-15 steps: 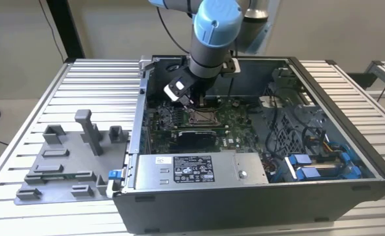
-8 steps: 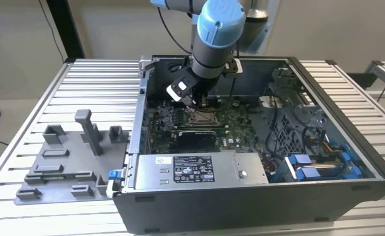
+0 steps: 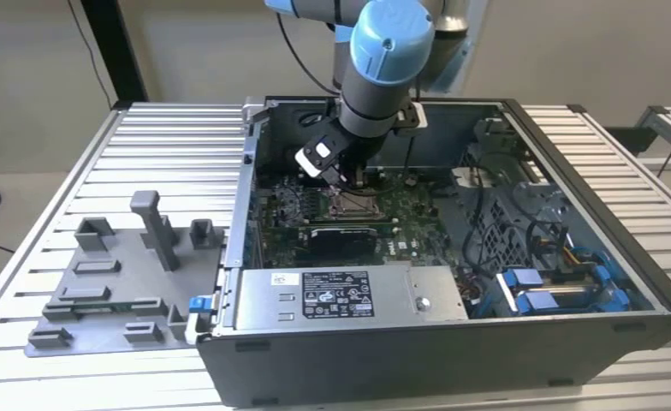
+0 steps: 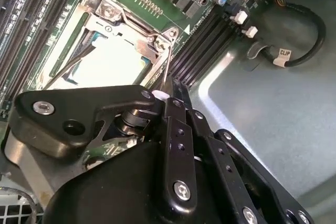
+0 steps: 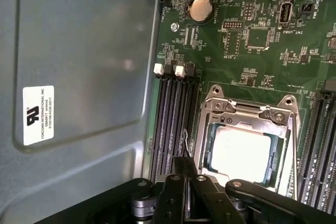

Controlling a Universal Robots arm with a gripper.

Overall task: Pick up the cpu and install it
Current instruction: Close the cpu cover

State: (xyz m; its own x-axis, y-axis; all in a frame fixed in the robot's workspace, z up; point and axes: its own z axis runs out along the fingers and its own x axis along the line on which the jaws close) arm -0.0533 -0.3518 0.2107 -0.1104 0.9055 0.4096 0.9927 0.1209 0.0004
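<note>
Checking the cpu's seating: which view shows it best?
The first wrist view: the cpu sits in its socket frame, top mostly visible. The second wrist view shows it slanted, partly behind the gripper. In the exterior view it is too small to tell.

claw [image 3: 353, 183] inside open computer case [image 3: 450, 342], grey tray [image 3: 107, 287] beside

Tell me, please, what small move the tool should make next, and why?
Probably a slow, gentle push on the lever toward its latch. The cpu already lies flat in the socket, and the tool sits right at the end of that thin wire lever. The lever stands up beside the socket and is not latched, as far as I can tell.
</note>
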